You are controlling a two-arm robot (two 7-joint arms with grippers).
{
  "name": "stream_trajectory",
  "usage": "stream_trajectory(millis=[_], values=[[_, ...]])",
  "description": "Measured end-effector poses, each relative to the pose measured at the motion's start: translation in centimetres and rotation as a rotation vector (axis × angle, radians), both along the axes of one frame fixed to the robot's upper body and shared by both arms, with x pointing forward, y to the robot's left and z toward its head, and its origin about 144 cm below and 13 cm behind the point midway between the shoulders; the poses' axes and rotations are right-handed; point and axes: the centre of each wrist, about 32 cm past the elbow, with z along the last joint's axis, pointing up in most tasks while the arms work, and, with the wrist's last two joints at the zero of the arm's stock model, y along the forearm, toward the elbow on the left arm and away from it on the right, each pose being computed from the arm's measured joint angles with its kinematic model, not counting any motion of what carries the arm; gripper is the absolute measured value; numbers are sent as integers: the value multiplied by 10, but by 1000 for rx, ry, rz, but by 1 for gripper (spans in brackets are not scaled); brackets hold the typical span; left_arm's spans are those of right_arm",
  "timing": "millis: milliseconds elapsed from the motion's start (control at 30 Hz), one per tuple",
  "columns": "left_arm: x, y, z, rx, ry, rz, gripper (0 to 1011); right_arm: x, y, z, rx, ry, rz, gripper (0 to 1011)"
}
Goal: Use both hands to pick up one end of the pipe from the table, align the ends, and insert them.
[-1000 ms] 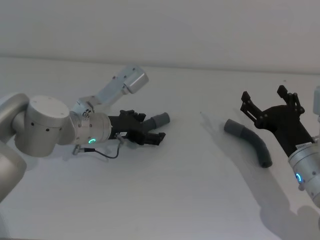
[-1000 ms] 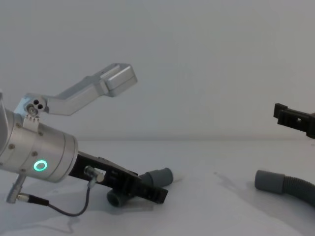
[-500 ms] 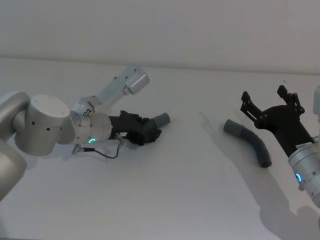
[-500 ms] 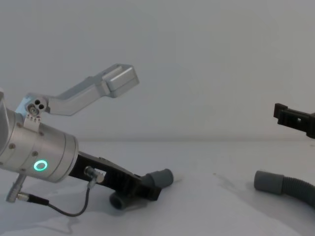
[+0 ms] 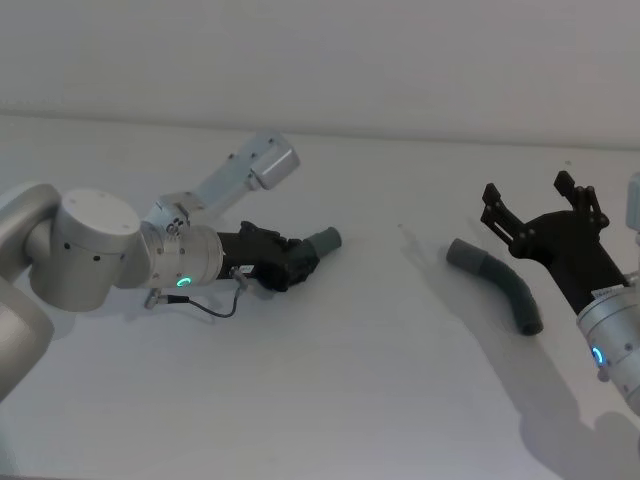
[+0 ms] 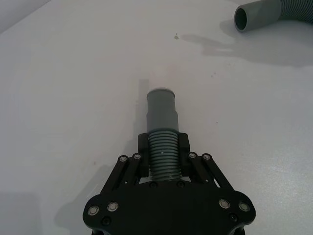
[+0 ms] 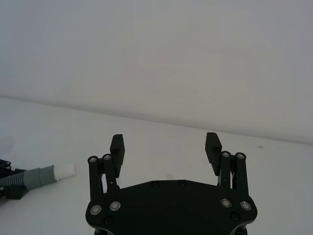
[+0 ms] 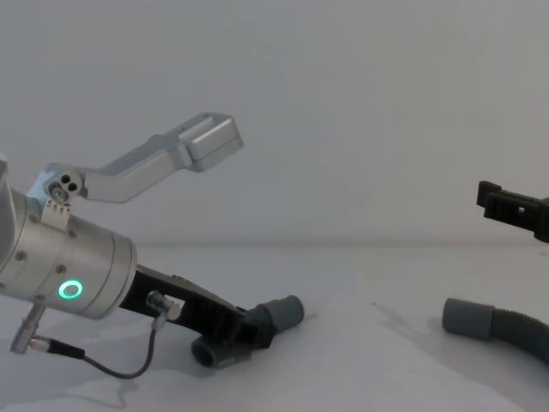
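On the white table my left gripper lies low, shut on the corrugated part of one grey pipe piece. Its smooth cuff sticks out past the fingertips; from the right wrist view that end carries a white tip. The other, open end of this piece shows under the gripper. The curved pipe piece rests at the right, its hollow dark-mouthed socket facing the left arm. My right gripper hovers open above and beyond it, holding nothing.
The left arm's silver wrist with its green ring and a thin black cable sits just off the table surface. Bare table lies between the two pipe pieces. A pale wall stands behind the table.
My left gripper's fingers went from spread around the pipe to shut on it. The cuff shifted slightly. The right gripper and the curved piece have not moved.
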Motion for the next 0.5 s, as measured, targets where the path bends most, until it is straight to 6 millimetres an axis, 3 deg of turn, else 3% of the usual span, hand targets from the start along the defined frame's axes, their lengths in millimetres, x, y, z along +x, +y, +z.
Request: stream_trajectory(millis=[500], values=[[0, 0, 0, 3, 1, 0, 327, -6, -8, 14, -123, 7, 41, 1000]])
